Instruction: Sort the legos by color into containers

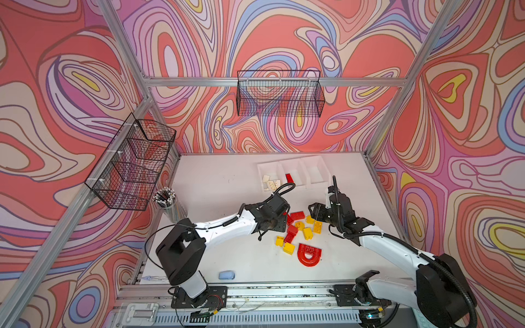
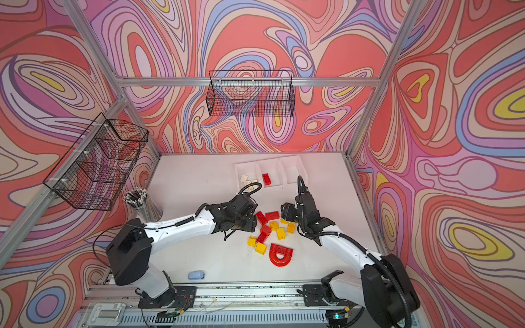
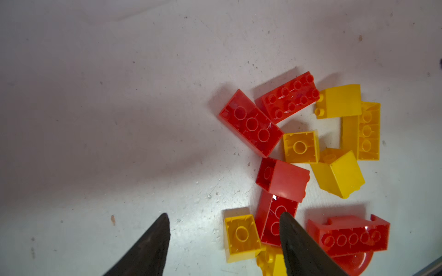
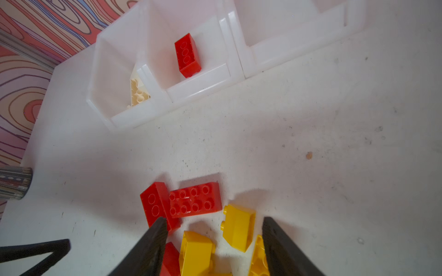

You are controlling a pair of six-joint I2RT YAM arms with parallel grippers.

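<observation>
Red and yellow legos [image 1: 298,230] lie in a loose pile mid-table, with a red arch [image 1: 309,254] at its near side. My left gripper [image 3: 224,215] hangs open at the pile's left edge, over a yellow brick [image 3: 241,235] and a red one [image 3: 275,215]. My right gripper [image 4: 214,218] is open above two yellow bricks [image 4: 239,227] at the pile's far right, holding nothing. The containers [image 4: 201,88] stand at the back: cream bricks [image 4: 138,93] in the left one, a red brick [image 4: 187,55] in the middle one.
A metal pencil cup [image 1: 169,204] stands at the table's left edge. A pale blue block [image 1: 226,275] lies near the front edge. Black wire baskets hang on the back wall [image 1: 279,93] and the left wall [image 1: 130,164].
</observation>
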